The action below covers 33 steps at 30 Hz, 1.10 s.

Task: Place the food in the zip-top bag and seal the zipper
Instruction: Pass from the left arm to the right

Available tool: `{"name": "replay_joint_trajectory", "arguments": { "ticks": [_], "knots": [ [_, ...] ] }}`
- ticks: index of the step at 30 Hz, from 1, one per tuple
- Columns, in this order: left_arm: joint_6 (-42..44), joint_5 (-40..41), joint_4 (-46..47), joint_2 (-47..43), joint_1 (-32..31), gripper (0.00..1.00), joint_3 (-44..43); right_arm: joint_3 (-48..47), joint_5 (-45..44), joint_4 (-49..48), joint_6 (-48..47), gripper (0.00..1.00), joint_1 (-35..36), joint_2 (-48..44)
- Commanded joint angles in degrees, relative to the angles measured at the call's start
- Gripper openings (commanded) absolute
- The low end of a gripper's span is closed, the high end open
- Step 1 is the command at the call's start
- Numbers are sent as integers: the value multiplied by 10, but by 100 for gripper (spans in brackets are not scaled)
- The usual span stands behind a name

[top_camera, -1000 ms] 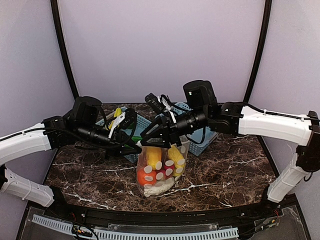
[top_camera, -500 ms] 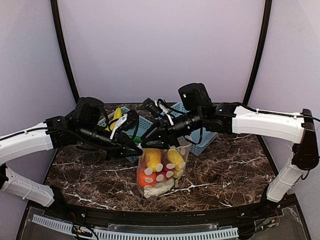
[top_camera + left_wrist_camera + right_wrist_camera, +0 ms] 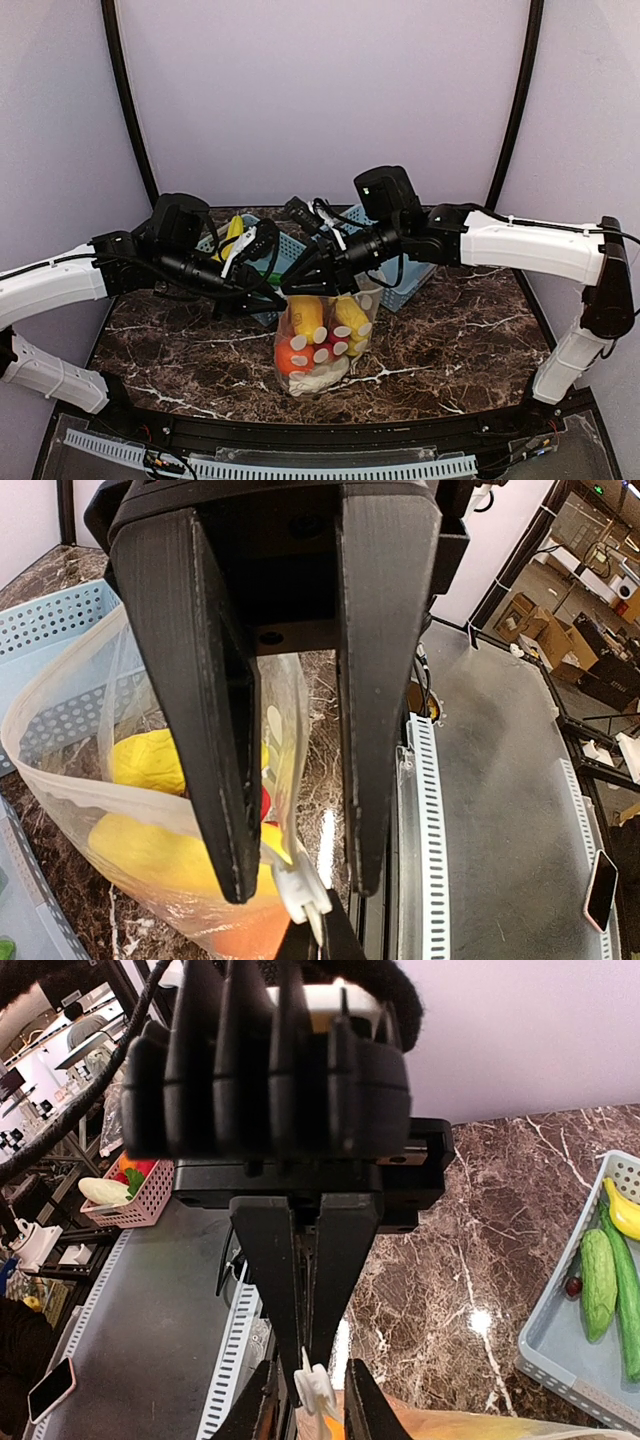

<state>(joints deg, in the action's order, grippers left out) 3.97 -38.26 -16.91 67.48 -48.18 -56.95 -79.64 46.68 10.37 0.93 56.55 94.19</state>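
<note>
The zip-top bag (image 3: 322, 340), clear with white dots, stands upright on the marble table with its mouth open. Food lies inside it: yellow pieces (image 3: 307, 315), an orange one (image 3: 290, 353) and a white one (image 3: 314, 379). My left gripper (image 3: 274, 297) is shut on the bag's top left corner. In the left wrist view the film (image 3: 280, 710) runs up between its fingers (image 3: 225, 780). The zipper's white slider (image 3: 316, 1390) sits at that corner. My right gripper (image 3: 315, 1360) has its jaws part open, with the slider's thin tab between the tips.
Two light-blue lattice baskets (image 3: 286, 250) (image 3: 408, 276) stand just behind the bag. One holds a banana (image 3: 622, 1210) and green vegetables (image 3: 598, 1285). A slotted white strip (image 3: 270, 466) runs along the table's near edge. Both grippers meet above the table's middle.
My right arm has moved slightly down at the bag's held corner, and its jaws have narrowed around the slider tab. The left gripper and the bag have hardly moved.
</note>
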Motion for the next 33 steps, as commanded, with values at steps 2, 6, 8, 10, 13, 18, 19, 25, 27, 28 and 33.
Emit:
{"name": "replay_joint_trajectory", "arguments": {
  "ticks": [2, 6, 8, 10, 13, 18, 19, 25, 27, 28, 33],
  "knots": [
    [-5, -6, 13, -9, -1, 1, -18, -5, 4, 11, -4, 24, -3, 12],
    [-11, -12, 19, -12, -1, 1, -16, -3, 4, 10, -4, 25, -3, 12],
    [-16, -17, 28, -15, -2, 1, -12, -2, 3, 10, -4, 25, -3, 12],
    [-20, -19, 35, -16, -1, 1, -8, 0, 1, 10, -4, 25, -2, 10],
    [-23, -27, 41, -19, -1, 1, -4, 7, -9, 10, -5, 27, -3, 9],
    [-29, -34, 55, -27, -1, 1, 8, 10, -14, 6, -3, 28, -6, 8],
    [-29, -35, 56, -29, -2, 1, 10, 11, -11, 2, -1, 29, -6, 8],
    [-30, -41, 55, -30, -2, 1, 13, 10, -3, -2, 3, 31, -8, 9],
    [-29, -42, 54, -31, -1, 1, 12, 11, 0, -1, 4, 30, -8, 10],
    [-29, -44, 53, -30, -1, 1, 12, 11, 2, 0, 5, 30, -8, 10],
    [-30, -43, 51, -28, -2, 1, 11, 6, 18, 2, 7, 26, -8, 14]
  ]
}}
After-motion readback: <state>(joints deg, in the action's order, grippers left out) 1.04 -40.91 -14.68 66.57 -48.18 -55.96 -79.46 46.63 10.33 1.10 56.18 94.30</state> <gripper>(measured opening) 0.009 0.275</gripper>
